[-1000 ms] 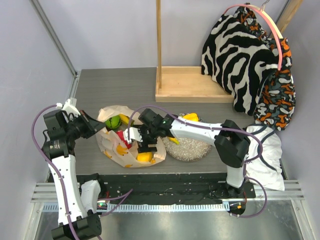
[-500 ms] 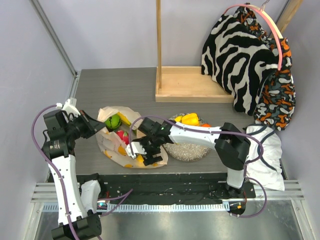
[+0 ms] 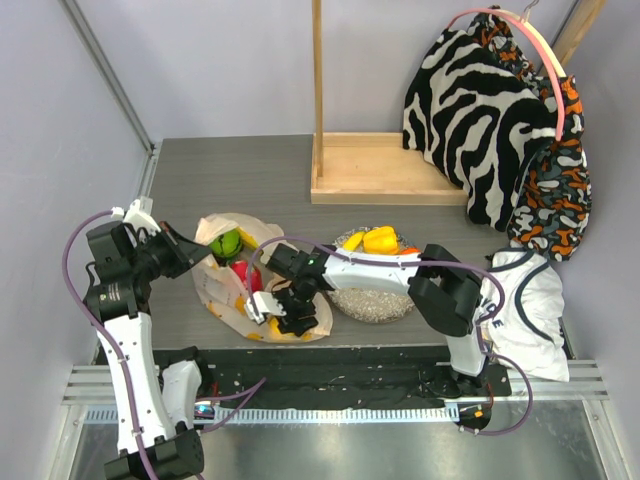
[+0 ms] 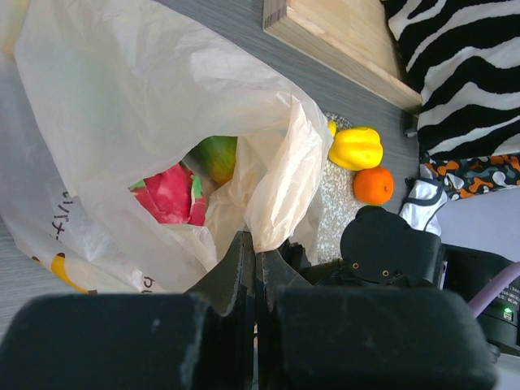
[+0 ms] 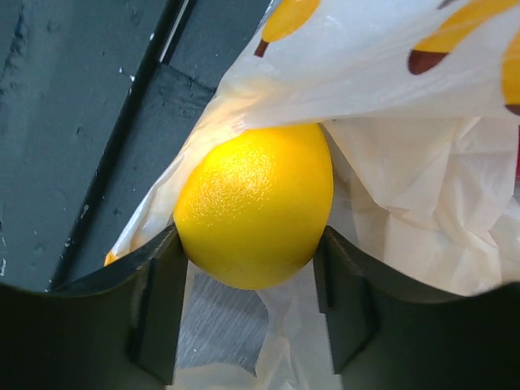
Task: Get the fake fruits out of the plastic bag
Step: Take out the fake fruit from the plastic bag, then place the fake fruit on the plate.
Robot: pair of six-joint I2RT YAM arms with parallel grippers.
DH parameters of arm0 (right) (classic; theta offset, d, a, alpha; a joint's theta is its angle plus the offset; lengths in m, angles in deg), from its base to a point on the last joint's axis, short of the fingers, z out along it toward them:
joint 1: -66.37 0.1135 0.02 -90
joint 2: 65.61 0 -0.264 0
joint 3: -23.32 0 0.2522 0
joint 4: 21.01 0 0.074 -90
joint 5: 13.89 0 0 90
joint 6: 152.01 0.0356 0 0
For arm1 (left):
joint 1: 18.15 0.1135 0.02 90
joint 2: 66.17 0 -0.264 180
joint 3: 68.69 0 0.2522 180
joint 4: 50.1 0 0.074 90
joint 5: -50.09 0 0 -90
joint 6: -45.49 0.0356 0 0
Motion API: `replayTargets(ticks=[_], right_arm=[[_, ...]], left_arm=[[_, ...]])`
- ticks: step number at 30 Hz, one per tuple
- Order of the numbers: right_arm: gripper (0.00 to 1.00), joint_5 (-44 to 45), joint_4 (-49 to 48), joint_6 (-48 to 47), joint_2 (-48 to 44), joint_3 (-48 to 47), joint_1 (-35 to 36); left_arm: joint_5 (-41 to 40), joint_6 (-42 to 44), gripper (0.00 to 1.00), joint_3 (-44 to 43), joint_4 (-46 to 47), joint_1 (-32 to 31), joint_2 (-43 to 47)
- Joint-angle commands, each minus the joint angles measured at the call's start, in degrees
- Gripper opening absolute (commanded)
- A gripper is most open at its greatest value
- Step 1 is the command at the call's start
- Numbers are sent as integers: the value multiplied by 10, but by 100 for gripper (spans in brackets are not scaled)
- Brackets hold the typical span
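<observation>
Two black fingers of the right gripper (image 5: 248,244) clasp a glossy yellow lemon (image 5: 256,203) inside the crinkly translucent beige plastic bag (image 3: 218,292), a grip only the right wrist view shows. Overhead, the bag lies diagonally, far-left to near-right, and the left gripper (image 4: 256,244) is clenched on its rim.

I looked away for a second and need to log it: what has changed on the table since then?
The right gripper moved toward the near edge, deeper into the plastic bag, and closed on the lemon. The left gripper still pinches the bag's rim; yellow pepper and orange remain on the plate.
</observation>
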Motion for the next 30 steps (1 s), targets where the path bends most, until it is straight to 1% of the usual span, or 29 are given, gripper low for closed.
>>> replayTargets(ticks=[1,5,11,14,17,21,22,24,25,29,30], right_arm=[[51,0,-19,24,-44,-35,0],[47,6,-16,37,-93,-60,-11],[45,27,-16,55,-150,-100,-23],[44,41,-13,61,-176,-100,-30],[44,63,-6,63,-208,-73,-46],[43,68,26,73,-259,-11,-117],[44,66,52,64,-267,-3,-159],[44,77,72,42,-294,33,-195],[44,86,78,23,-304,47,-230],[43,108,83,1,-334,112,-291],[43,112,82,-9,-339,136,-295]], left_arm=[[1,-3,0,-2,13,-2,4],[4,-8,0,-1,22,-2,0],[9,-15,0,-2,30,-2,-6],[10,-19,0,-2,36,-3,-8],[11,-21,0,-3,39,0,-11],[13,-21,0,-5,36,0,-8],[12,-21,0,-5,34,0,-6],[13,-21,0,-4,34,0,-5],[13,-21,0,-4,34,0,-4],[12,-26,0,1,40,3,-7],[13,-28,0,1,42,3,-7]])
